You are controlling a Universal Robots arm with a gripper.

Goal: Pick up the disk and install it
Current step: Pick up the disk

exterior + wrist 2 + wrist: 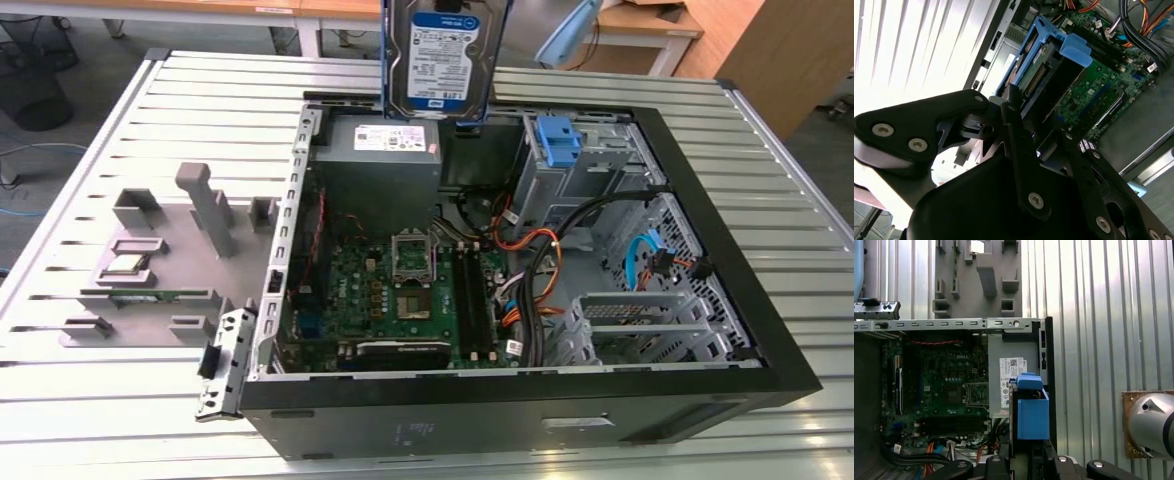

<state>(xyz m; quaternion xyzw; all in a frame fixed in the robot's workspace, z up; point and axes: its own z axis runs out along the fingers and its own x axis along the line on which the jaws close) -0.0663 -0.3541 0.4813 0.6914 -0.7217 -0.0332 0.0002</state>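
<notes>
Between my fingers [1021, 150] sits the disk [1041, 75], its blue bracket and connector end pointing away from me in the second wrist view. My gripper [1036, 117] is closed narrow on its two flat sides, with nothing else in its grasp. The first wrist view shows the same bracketed disk [1032, 412] standing on edge just past my linkage. In the exterior view the disk [441, 55] hangs label outward, clear of everything, over the far edge of the open computer case [534, 400] and right above the grey power supply [380, 160]. So I judge the pick-up done and the installing not yet: the disk touches no part of the case. Deeper down lie the green motherboard [400, 290] and the metal drive cage [594, 165]. Beyond the case, on the exterior view's left, a grey parts fixture [174, 260] rests on the slatted table [134, 430].
</notes>
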